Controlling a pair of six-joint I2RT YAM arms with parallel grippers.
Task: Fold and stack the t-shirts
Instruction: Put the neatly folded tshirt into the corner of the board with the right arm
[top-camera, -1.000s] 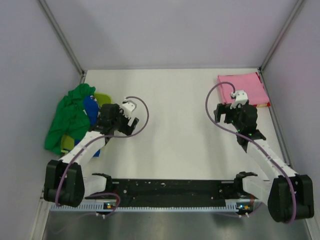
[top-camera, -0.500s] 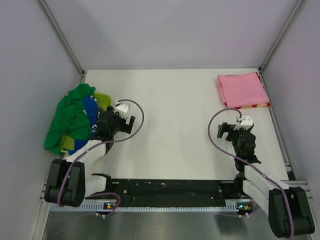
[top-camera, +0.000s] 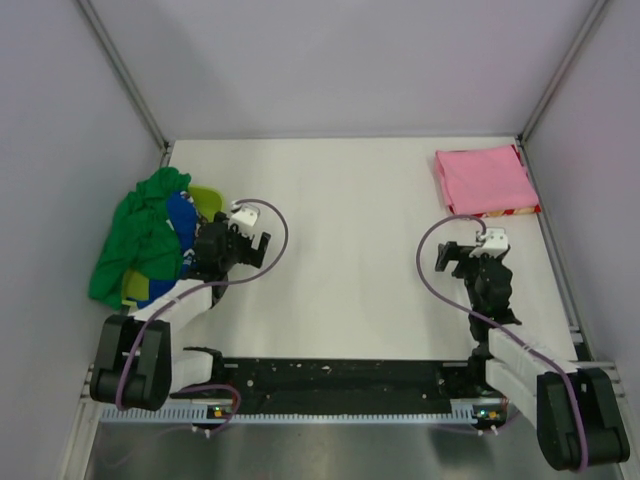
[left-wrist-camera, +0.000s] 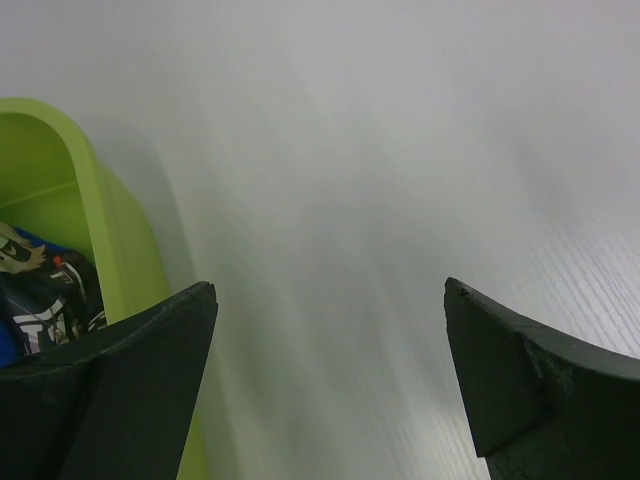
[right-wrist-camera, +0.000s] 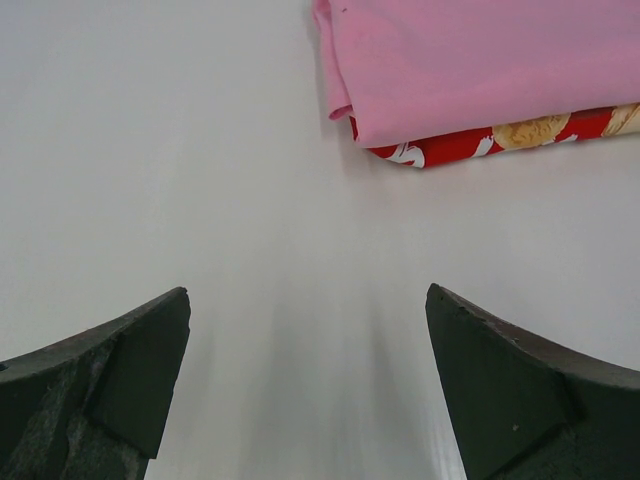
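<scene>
A folded pink t-shirt (top-camera: 484, 177) lies at the far right of the table on a folded red printed t-shirt (top-camera: 512, 211). Both show in the right wrist view, pink (right-wrist-camera: 480, 60) over red (right-wrist-camera: 470, 143). At the left is a loose pile: a green t-shirt (top-camera: 138, 238), a blue one (top-camera: 182, 214) and a yellow-green bin (top-camera: 207, 197). My left gripper (top-camera: 256, 248) is open and empty beside the pile, with the yellow-green bin (left-wrist-camera: 95, 225) and blue printed cloth (left-wrist-camera: 40, 295) at its left finger. My right gripper (top-camera: 462, 253) is open and empty, short of the pink stack.
The white table (top-camera: 350, 230) is boxed in by grey walls on the left, back and right. A black rail (top-camera: 340, 375) with the arm bases runs along the near edge. Purple cables loop from each wrist.
My right gripper has drawn back from the pink stack toward the near edge. My left gripper has barely moved beside the pile. Both stay open.
</scene>
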